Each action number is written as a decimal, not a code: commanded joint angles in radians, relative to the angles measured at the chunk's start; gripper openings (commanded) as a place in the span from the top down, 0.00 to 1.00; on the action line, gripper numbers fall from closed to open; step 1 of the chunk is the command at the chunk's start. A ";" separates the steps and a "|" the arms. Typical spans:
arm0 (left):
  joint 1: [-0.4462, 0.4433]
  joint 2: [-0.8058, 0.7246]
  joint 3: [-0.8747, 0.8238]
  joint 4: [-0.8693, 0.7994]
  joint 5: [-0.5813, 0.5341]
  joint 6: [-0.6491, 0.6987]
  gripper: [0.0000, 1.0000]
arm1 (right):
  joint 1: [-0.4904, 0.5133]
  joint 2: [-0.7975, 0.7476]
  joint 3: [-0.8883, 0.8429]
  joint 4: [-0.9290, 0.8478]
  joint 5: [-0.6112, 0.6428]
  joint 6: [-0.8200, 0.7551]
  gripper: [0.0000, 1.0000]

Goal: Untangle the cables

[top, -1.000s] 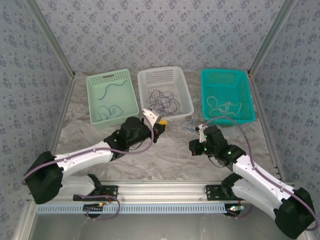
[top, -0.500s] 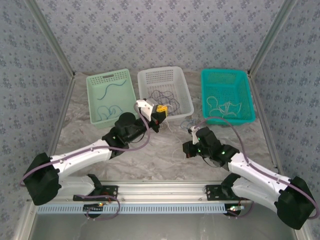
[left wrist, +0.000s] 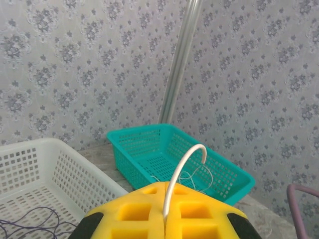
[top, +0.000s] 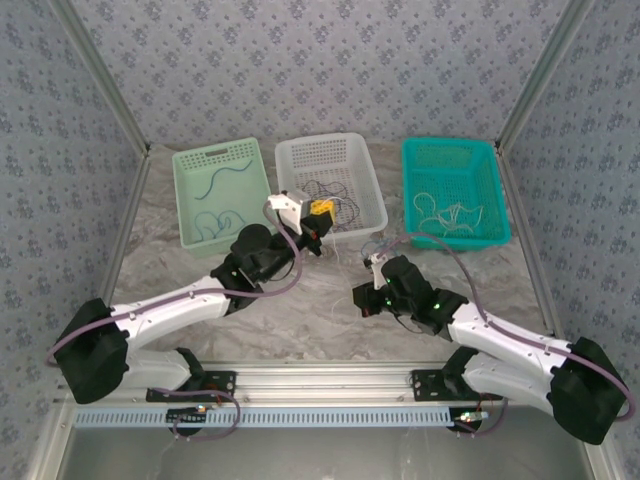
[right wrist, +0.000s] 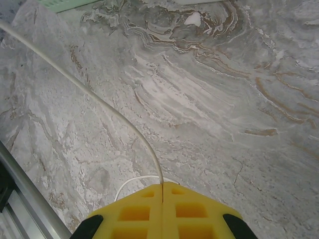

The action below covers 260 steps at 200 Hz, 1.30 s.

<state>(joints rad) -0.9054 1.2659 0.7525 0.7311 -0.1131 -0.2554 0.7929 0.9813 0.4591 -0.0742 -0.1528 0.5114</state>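
Okay, biggest first: the table (top: 300,330) has a grey marbled top, and three baskets sit in a row along its far side.

The pale green basket (top: 179,195) is on the left. I see blue cables (top: 215,222) in it as loose curls, with one strand toward the far end and a bigger loop at the near end.

The white basket (top: 325,140) is in the middle. It holds dark cables (top: 325,190), a tangled clump across the middle and near half.

The teal basket (top: 450,144) is on the right. White cables (top: 455,213) lie in its near half in a small knotty curl.

The left gripper (left wrist: 164,199) hangs over the near end of the white basket, raised, and faces the teal one. Its yellow pads (left wrist: 134,214) are pressed together on a pale cable end (left wrist: 182,164) that sticks up and hooks over.

The right gripper (right wrist: 162,191) is low over bare table, in front of the gap between the white and teal baskets. Its jaws are closed tight on a pale cable (right wrist: 99,102) caught in the seam. That strand sweeps away up-left over the marble, and a small loop of it shows just beside the pads.

I cannot tell whether both grippers pinch one and the same cable.
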 commanded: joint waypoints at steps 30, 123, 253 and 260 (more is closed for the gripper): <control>-0.006 0.012 0.020 0.056 -0.033 -0.017 1.00 | 0.002 -0.009 0.066 -0.023 0.031 -0.015 1.00; 0.000 -0.036 0.052 -0.167 -0.177 -0.019 0.11 | -0.457 -0.016 0.543 -0.555 -0.078 -0.282 1.00; 0.015 -0.152 -0.067 -0.306 -0.253 -0.048 0.01 | -0.931 0.379 0.860 -0.419 0.011 -0.299 1.00; 0.016 -0.157 -0.073 -0.310 -0.255 -0.052 0.01 | -0.947 0.390 0.856 -0.410 0.012 -0.292 1.00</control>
<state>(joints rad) -0.8967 1.1511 0.6987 0.4431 -0.3397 -0.2859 -0.1074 1.3350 1.2949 -0.5323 -0.1814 0.1959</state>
